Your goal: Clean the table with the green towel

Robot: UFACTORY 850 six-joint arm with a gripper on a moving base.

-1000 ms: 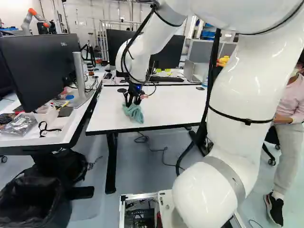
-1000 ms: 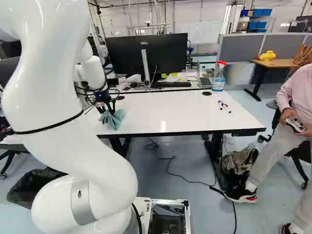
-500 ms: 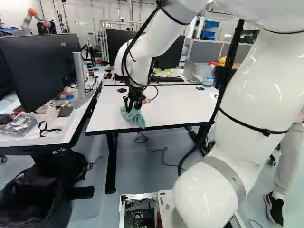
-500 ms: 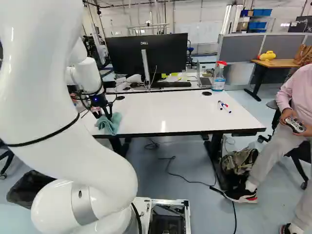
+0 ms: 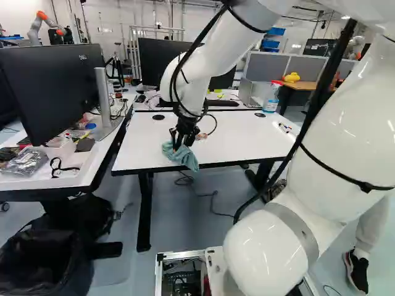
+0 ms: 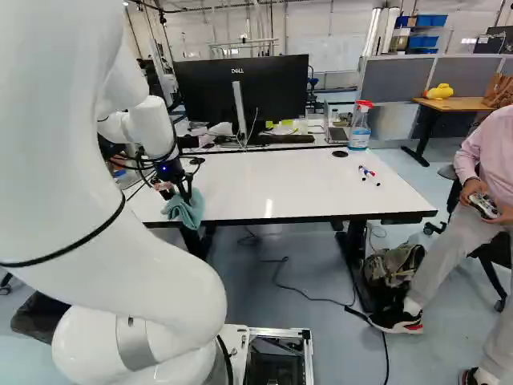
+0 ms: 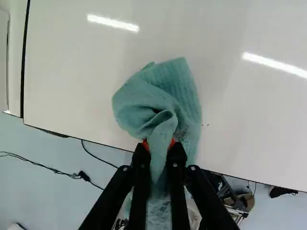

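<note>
In the right base view, with the white table [image 6: 276,184] as clock centre, the green towel [image 6: 187,211] is lying at eight o'clock, covering part of the near edge. The black gripper [image 6: 183,195] is touching it from above. A spray bottle [image 6: 359,130] is standing at two o'clock, and some pens [image 6: 369,176] are lying at three o'clock, nearer than the bottle.

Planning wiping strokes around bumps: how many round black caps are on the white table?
2. In the left base view, one cap is at the far left; the other cap is far right, near the spray bottle. The towel might hide more.
</note>
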